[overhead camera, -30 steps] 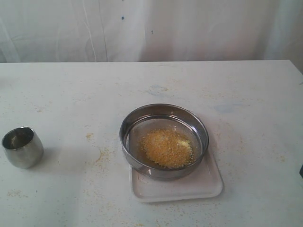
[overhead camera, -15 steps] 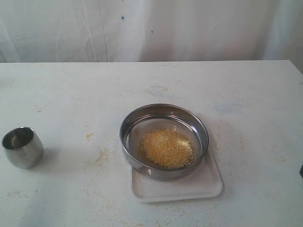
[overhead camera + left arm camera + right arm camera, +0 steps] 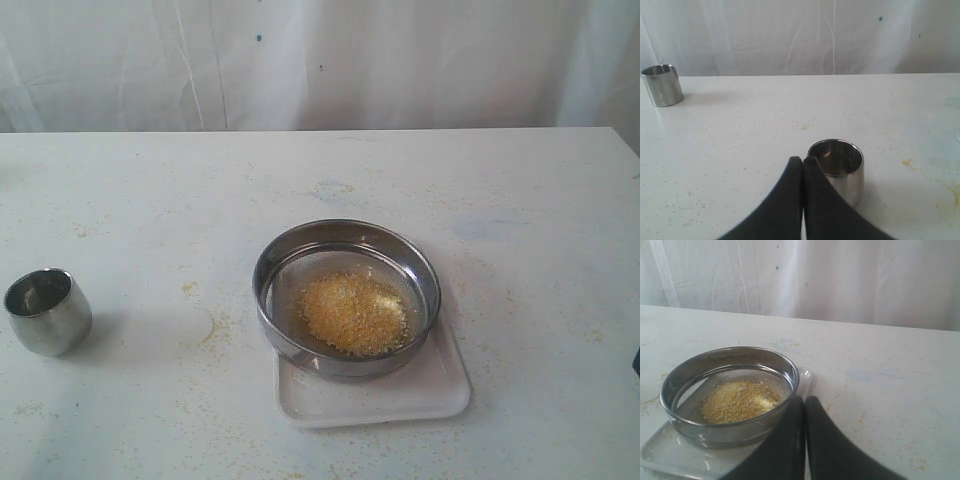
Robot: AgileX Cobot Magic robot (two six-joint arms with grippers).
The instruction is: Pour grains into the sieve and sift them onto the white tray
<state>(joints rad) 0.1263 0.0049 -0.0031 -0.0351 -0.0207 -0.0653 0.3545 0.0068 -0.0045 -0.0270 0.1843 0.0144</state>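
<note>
Grains lie heaped in the middle of the sieve. It sits on the white tray, so whatever falls through the mesh lands there and not on the desk. We judge the pouring done and the sifting yet to do. Our left pincer is pressed closed and empty held back from the small steel cup, which stands upright well apart from the tray. Our right pincer is likewise closed on nothing, held back from the sieve.
</note>
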